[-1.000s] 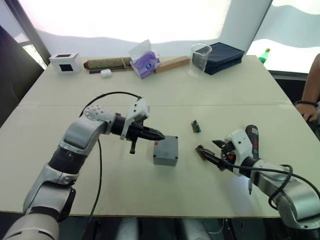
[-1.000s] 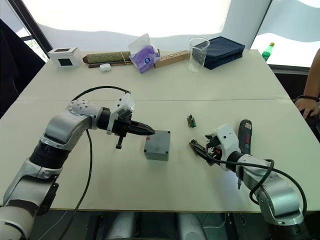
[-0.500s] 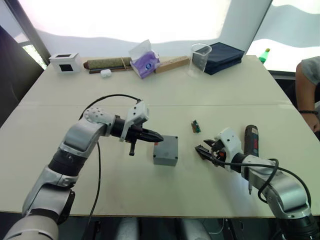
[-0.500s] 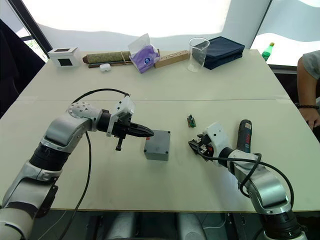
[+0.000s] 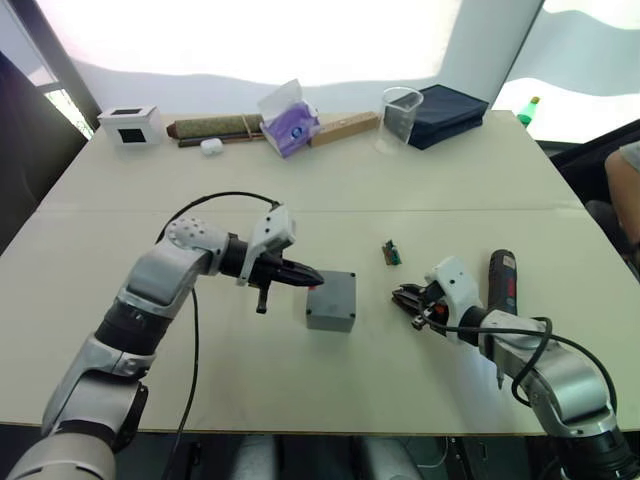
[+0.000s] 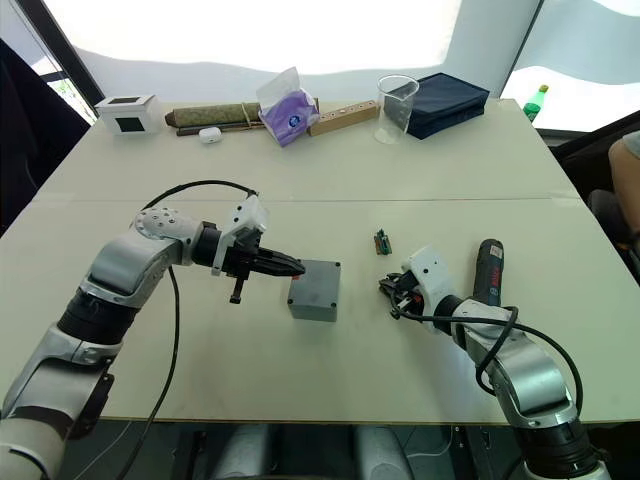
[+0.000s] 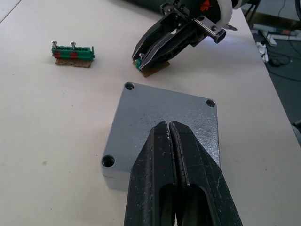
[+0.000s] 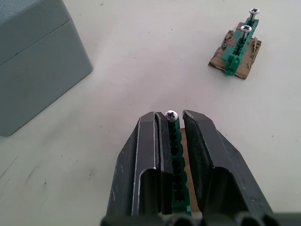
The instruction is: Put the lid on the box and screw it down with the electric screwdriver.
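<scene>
The grey box stands mid-table with the lid lying on top of it, open screw holes at its corners. My left gripper is shut and empty, its tip just above the lid's left edge. A little right of the box, my right gripper is closing around a green screw strip that lies on a bit of cardboard and carries one screw. The electric screwdriver, black with red, lies on the table to the right of that gripper.
A second green strip with two screws lies behind the right gripper. Along the far edge are a white cube, a tissue pack, a brown stick, a clear cup and a dark blue case. A person is at the right edge.
My right gripper has slid a little left and partly closed its fingers around the green strip. The person at the right has drawn back. The left arm has hardly moved.
</scene>
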Robot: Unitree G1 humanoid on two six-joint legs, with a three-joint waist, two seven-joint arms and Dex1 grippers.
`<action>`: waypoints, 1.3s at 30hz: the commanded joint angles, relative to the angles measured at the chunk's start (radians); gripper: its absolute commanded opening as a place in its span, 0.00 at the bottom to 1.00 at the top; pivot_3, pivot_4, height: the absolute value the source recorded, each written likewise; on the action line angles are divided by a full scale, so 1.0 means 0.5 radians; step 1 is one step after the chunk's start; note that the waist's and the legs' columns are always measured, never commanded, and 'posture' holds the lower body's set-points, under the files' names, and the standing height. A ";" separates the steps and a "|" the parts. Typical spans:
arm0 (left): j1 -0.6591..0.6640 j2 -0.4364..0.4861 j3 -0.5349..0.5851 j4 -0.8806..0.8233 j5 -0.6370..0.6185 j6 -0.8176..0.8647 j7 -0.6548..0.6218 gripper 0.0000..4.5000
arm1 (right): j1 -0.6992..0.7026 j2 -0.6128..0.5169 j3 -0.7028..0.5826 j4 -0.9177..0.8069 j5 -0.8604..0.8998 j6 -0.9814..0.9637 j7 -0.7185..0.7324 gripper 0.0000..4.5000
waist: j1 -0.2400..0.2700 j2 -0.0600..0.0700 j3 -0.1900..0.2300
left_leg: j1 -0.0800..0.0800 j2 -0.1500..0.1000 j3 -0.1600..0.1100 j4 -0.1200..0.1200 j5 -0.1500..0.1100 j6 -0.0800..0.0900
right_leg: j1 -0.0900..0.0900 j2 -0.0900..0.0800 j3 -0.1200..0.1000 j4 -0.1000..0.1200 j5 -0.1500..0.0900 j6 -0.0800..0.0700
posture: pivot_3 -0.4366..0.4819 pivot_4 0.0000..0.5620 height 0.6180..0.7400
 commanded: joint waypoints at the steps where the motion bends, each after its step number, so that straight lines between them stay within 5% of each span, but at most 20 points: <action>1: 0.005 0.020 0.007 -0.050 0.000 -0.041 -0.003 0.00 | -0.006 0.013 -0.054 -0.104 0.027 -0.015 0.006 0.19 | 0.000 0.000 0.000 | 0.000 0.000 0.000 0.000 0.000 0.000 | 0.000 0.000 0.000 0.000 0.000 0.000 | 0.48 0.27 0.97; 13: 0.014 0.021 0.000 -0.040 0.009 -0.051 -0.008 0.00 | -0.005 0.025 -0.056 -0.101 0.027 -0.018 0.002 0.19 | 0.000 0.000 0.000 | 0.000 0.000 0.000 0.000 0.000 0.000 | 0.000 0.000 0.000 0.000 0.000 0.000 | 0.48 0.27 0.97; 17: 0.016 0.021 0.000 -0.039 0.011 -0.051 -0.007 0.00 | -0.003 0.017 -0.051 -0.094 0.017 -0.026 0.007 0.01 | 0.000 0.000 0.000 | 0.000 0.000 0.000 0.000 0.000 0.000 | 0.000 0.000 0.000 0.000 0.000 0.000 | 0.48 0.27 0.97; 32: -0.014 0.038 0.075 0.064 -0.022 -0.031 0.013 0.00 | -0.090 -0.070 -0.232 -0.335 0.133 0.142 0.005 0.01 | 0.000 0.000 0.000 | 0.000 0.000 0.000 0.000 0.000 0.000 | 0.000 0.000 0.000 0.000 0.000 0.000 | 0.48 0.27 0.97; 39: -0.028 0.071 0.119 0.115 -0.043 -0.005 0.004 0.00 | -0.350 0.027 -0.233 -0.488 0.329 0.348 -0.047 0.01 | -0.008 0.000 0.000 | 0.000 0.000 0.000 0.000 0.000 0.000 | 0.000 0.000 0.000 0.000 0.000 0.000 | 0.48 0.27 0.97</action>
